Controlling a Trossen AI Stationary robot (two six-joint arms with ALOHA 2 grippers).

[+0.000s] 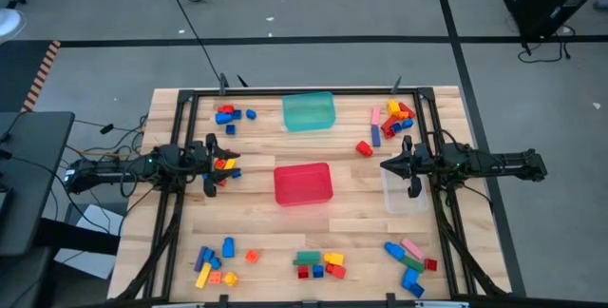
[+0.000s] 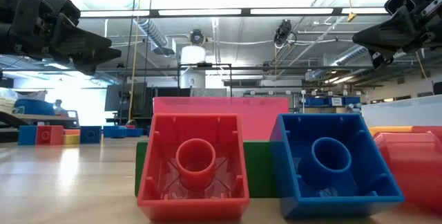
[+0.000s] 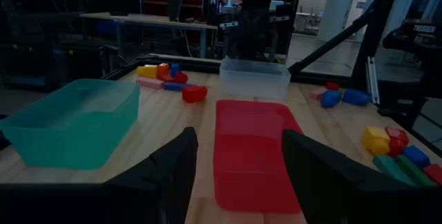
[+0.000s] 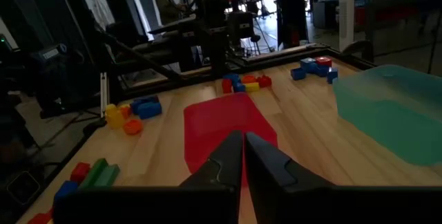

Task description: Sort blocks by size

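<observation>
- The blocks [image 1: 318, 264] lie scattered in small heaps around the edges of the table [image 1: 256, 227]: one heap at the far left corner, one at the far right, three along the near edge.
- A few more blocks sit right under the left gripper [image 1: 217, 165], beside its fingers; whether they touch cannot be told from above.
- The left gripper hangs above the table's left side, fingers [image 3: 169, 175] parted about halfway with nothing between them, pointing toward the red tub [image 1: 303, 183] at the centre.
- The right gripper [image 1: 388, 166] hovers over the clear tub [image 1: 407, 197] on the right side, fingers pressed together and empty, also aimed at the red tub.
- The teal tub [image 1: 309, 111] stands at the far edge, behind the red one.
- In the near middle heap a green bar [image 1: 307, 257] lies with its long axis running left to right.
- A pink bar [image 1: 375, 116] in the far right heap lies front to back, as does the blue bar [image 1: 375, 136] just beside it.
- A single red block [image 1: 364, 147] rests apart, between the teal tub and the right gripper.
</observation>
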